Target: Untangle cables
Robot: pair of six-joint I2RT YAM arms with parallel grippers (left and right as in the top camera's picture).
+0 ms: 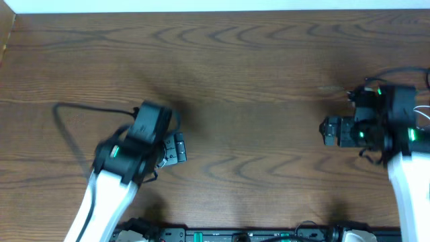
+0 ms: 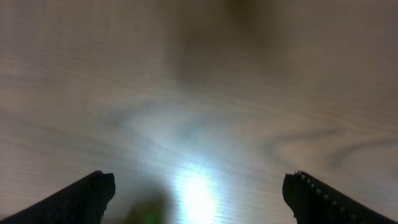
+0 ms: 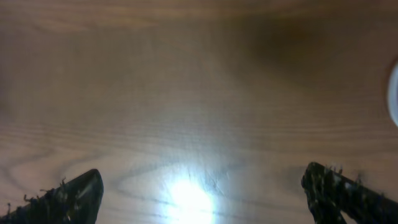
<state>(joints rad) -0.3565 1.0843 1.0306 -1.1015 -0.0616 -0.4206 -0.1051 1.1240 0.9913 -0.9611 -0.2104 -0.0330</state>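
Since the bundle of cables shows only partly, at the right edge of the table, I cannot log a tangle or a free end. The only parts in view are some thin white strands point(image 1: 423, 115) behind the right gripper point(image 1: 326, 129), at the frame edge. They are too small to tell whether they are tangled. The right wrist view shows a white blur point(image 3: 393, 93) at its right edge, also unreadable.

Right gripper: jaws wide apart, bare wood between them, nothing held. It hangs over the table pointing away from those strands.

Left gripper point(image 1: 173, 148): well apart from the right gripper, across the open middle of the table. Its jaws are also spread, with only wood grain and a glare spot between them in the wrist view.

A black cord point(image 1: 94, 107) loops on the far side of the left arm from the right gripper and runs into that arm. I judge it to be arm harness, not a task cable.

Progress, as a judgement: either not begun or already finished. Neither gripper is engaged, and with the cables only partly in sight I cannot say what is left.
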